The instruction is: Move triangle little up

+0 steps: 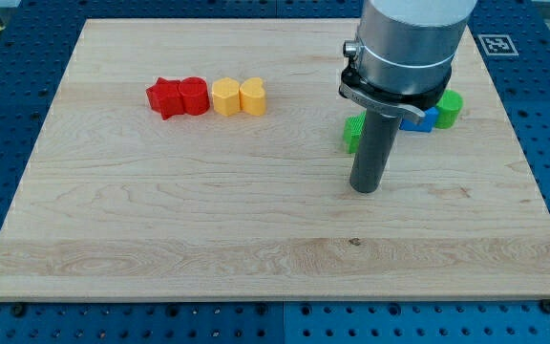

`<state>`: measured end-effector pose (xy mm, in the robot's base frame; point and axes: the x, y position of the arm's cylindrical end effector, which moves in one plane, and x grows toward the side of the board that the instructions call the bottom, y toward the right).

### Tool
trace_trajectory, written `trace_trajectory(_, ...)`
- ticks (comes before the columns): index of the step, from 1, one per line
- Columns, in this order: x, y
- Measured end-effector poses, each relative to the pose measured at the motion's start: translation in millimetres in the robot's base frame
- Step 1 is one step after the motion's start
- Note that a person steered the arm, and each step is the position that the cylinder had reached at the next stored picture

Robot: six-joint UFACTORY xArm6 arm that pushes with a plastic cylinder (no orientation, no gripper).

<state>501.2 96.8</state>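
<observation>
My tip (365, 188) rests on the wooden board at the view's right of centre. Just above and left of it, a green block (352, 133) peeks out from behind the rod; its shape is hidden. A blue block (426, 118) lies to the right behind the arm's body, mostly hidden, so its shape cannot be told. A green round block (449, 108) sits next to the blue one at its right. The tip stands below all three, closest to the left green block, a short gap apart.
At the view's upper left a row of blocks touches side by side: a red star (164, 97), a red round block (194, 96), a yellow hexagon (225, 97) and a yellow heart (253, 96). The board's right edge (526, 172) is near the green round block.
</observation>
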Motion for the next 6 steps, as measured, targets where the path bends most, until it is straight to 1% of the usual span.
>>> trace_trajectory(3,6,3)
trace_trajectory(5,50,60)
trace_trajectory(6,35,68)
